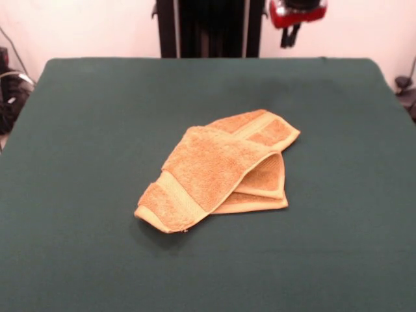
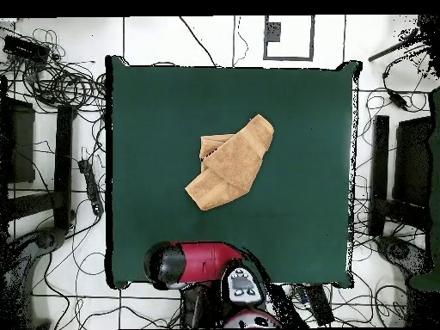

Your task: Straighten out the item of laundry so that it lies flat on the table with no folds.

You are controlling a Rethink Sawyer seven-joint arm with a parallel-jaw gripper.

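Hand (image 1: 290,37) high at table's (image 1: 78,130) far edge, apart from folded towel (image 1: 218,170).

The folded orange-tan towel (image 1: 220,170) (image 2: 230,161) is the only obstacle on the green table (image 1: 84,130) (image 2: 155,112). Bare cloth rings the towel on every side. The red arm (image 2: 196,260) hangs over the table's edge, well apart from the towel.

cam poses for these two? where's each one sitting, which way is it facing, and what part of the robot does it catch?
Front view: across the table, facing the robot; folded towel mid-table, red arm end with gripper at top edge.
Overhead view: above, looking straight down; towel centred, red arm at bottom edge.
Shared: towel and table, turned half round between views.
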